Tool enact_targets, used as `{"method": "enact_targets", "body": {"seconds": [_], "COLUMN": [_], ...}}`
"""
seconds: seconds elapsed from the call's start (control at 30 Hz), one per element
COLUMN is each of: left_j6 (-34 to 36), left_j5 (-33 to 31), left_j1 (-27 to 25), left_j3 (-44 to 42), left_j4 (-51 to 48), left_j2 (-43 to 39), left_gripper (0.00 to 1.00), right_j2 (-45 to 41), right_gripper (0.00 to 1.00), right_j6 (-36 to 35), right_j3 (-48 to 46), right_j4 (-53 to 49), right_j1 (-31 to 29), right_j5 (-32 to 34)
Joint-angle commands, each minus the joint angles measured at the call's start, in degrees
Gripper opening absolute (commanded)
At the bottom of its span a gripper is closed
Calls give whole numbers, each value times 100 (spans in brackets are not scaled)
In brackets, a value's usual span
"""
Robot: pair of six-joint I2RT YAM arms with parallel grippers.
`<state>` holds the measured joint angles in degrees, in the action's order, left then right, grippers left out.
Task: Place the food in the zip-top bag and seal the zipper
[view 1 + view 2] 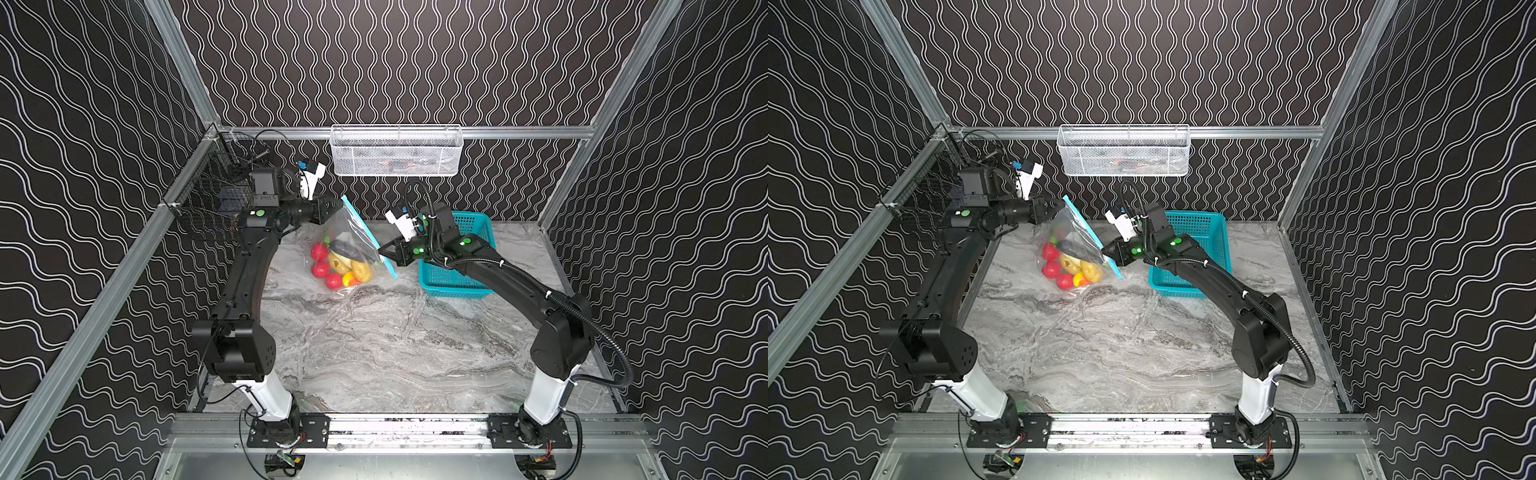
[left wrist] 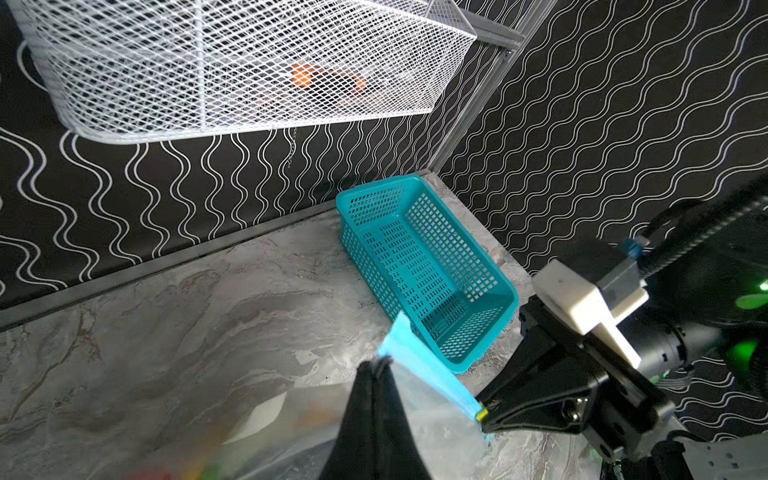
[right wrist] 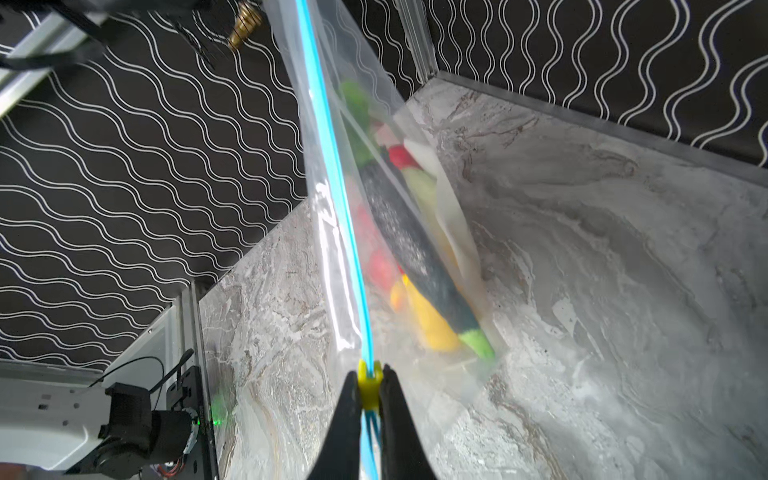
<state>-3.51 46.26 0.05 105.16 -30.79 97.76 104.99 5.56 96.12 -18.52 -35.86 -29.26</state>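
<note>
The zip-top bag hangs stretched between both grippers, its lower part resting on the marble table. The food lies inside it: red tomatoes, a yellow-brown potato and a dark cucumber. The blue zipper runs taut along the raised edge. My left gripper is shut on the bag's far upper corner. My right gripper is shut on the yellow slider at the zipper's near end.
A teal plastic basket stands right of the bag, under my right arm. A white mesh basket hangs on the back rail. A black wire basket is fixed at the back left.
</note>
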Motion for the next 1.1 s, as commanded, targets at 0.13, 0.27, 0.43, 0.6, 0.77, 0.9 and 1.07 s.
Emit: {"method": "enact_targets", "body": {"seconds": [0.13,0.27,0.43,0.6,0.77,0.9,1.07], "left_j6": [-71,-129,-100,-166,-334,-517,-770], "left_j5": [-260,-427,-538,-602,-513,-432,-474], "left_j1": [29,27,29,231,258,258,258], "left_j3": [106,152,202,309,274,174,-67], "left_j4": [369,285,257,231,290,385,584], "left_j2": [-28,-20,-59,5,3,-89,-311], "left_gripper": [0,0,0,0,0,0,0], "right_j2": [-318,-383,-417,-444,-448,-555,-687], "right_gripper": [4,4,4,4,2,1,0], "right_j6": [174,267,257,281,399,563,786], "right_j3": [-494,-687,-841,-927,-910,-943,-982], "right_j4": [-163,-146,-287,-399,-494,-288,-68], "right_j1": [-27,-35,-45,-44,-44,-44,-44], "right_j5": [110,208,340,573,780,663,684]}}
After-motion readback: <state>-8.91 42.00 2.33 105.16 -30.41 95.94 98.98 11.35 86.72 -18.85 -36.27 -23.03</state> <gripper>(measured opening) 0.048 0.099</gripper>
